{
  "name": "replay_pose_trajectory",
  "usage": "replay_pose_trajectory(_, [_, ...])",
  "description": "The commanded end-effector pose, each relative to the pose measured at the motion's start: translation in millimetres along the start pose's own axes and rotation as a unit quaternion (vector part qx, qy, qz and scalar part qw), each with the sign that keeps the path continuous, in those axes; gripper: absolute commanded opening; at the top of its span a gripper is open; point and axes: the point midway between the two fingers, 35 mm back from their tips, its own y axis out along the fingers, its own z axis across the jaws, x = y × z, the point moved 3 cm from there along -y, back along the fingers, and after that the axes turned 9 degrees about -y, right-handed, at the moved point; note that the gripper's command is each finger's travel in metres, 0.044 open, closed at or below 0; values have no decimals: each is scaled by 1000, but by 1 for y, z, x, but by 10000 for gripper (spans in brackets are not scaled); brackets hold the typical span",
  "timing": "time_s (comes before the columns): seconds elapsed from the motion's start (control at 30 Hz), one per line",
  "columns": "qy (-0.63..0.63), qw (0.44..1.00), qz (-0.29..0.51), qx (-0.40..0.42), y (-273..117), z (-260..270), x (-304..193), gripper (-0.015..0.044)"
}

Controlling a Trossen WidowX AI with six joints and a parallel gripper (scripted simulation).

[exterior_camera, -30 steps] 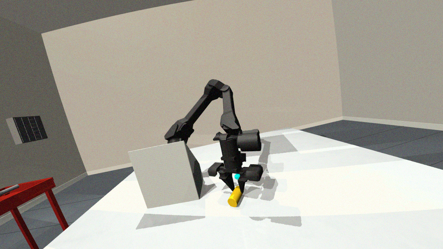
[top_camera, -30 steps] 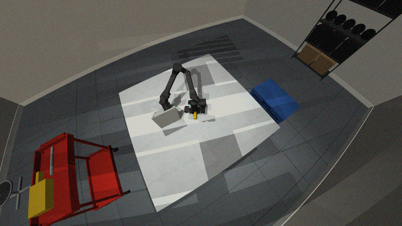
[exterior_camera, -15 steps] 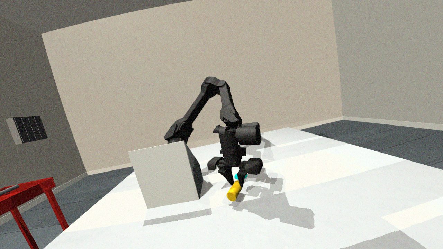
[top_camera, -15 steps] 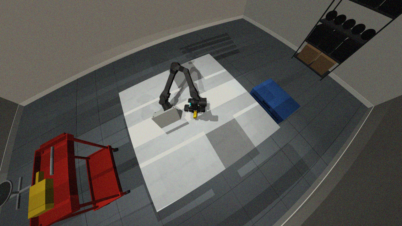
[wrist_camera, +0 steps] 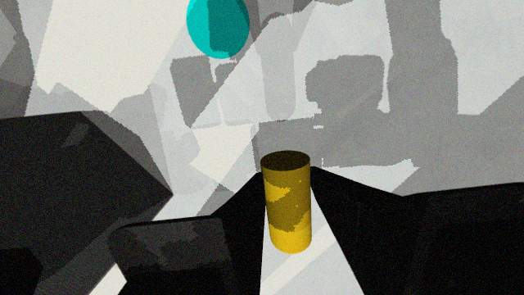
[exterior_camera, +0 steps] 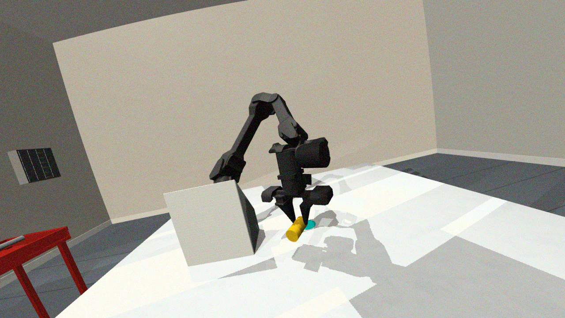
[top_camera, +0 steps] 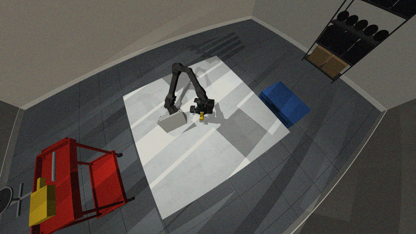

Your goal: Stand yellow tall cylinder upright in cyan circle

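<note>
No writing, no labels, no brand marks that we can read on anything here. Down at the white mat (exterior_camera: 414, 237), our gripper (exterior_camera: 297, 218) is clamped onto the cylinder (exterior_camera: 296, 229), fingers drawn in to a fairly narrow gap and pressing on its two sides. The cylinder is held on its side a little above the mat, just near of the circle (exterior_camera: 310, 225).

The wrist view gives us what the others can't: the cylinder (wrist_camera: 286, 202) runs lengthwise between the two dark fingers, which pinch it along its far half, and the circle (wrist_camera: 218, 26) sits apart from it, farther off and to the left, partly in shadow.

The exterior view shows the arm arched over and the gripper pointing straight down, with the grey box (exterior_camera: 211, 223) standing just left of the cylinder. There the circle shows in good part just right of the yellow end.

From the top view we pick up the wider room: a red cart (top_camera: 75, 177) near left, a blue crate (top_camera: 283, 103) to the right, dark shelving (top_camera: 357, 32) far right. The cylinder (top_camera: 201, 116) is a tiny yellow speck under the gripper (top_camera: 202, 110).
</note>
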Motion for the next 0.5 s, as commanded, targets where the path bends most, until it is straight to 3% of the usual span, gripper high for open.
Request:
replay_pose_trajectory(0.0, [-5,1000,2,-5,-15,-1,0,105])
replay_pose_trajectory(0.47, [21,1000,-1,-3,-43,3,5,105])
